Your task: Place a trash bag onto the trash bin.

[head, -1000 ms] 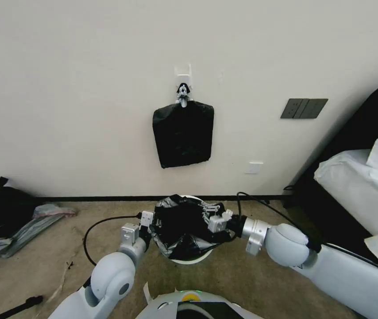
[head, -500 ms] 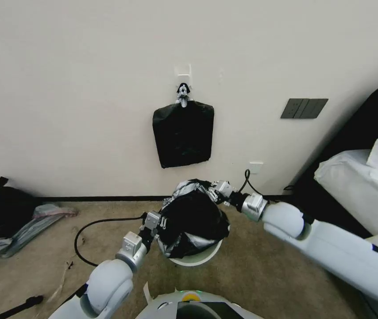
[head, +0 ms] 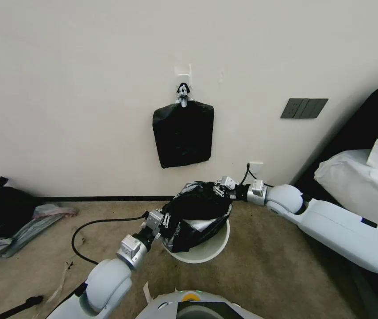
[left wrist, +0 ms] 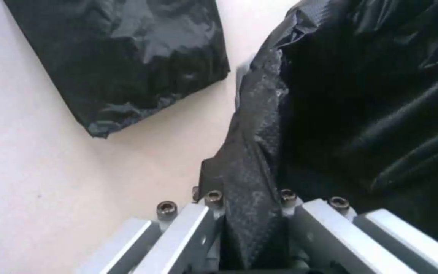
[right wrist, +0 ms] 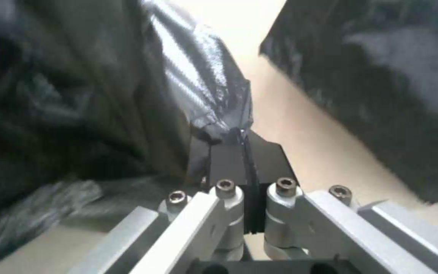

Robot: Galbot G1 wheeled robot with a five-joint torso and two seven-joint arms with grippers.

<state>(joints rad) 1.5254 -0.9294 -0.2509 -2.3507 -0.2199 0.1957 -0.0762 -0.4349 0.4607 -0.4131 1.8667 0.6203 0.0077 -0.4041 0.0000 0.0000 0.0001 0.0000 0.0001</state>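
Item 1, nearest: left gripper (head: 166, 220), at the near-left side of the bin. Its fingers are clamped on a fold of the bag's edge; the left wrist view shows black film pinched between the two metal finger plates.

Item 2: trash bin (head: 215, 250), a small round white plastic bucket standing on the brown carpet directly ahead of the robot's base. The near and right parts of its rim are bare; the rest is covered by the bag.

Item 3: trash bag (head: 198, 208), thin glossy black wrinkled plastic film, held stretched between the two grippers above the bin, its lower folds hanging into and over the bin's left side. Its mouth is not yet seated around the rim.

Item 4: right gripper (head: 222, 189), at the far-right side of the bin, at the same height as the left. Its fingers are closed on the bag's opposite edge; the right wrist view shows film caught between the dark pads.

Governing relation: the bag's held edge runs on a diagonal, from near-left to far-right, across the bin's opening. The bin lies below and between both grippers; the left is the nearer to the rim. Judgement: seating the bag calls for bringing the held edges down outside the rim.

Item 5, farthest: flat rectangular black bundle (head: 183, 134) hanging from a hook on the white wall.
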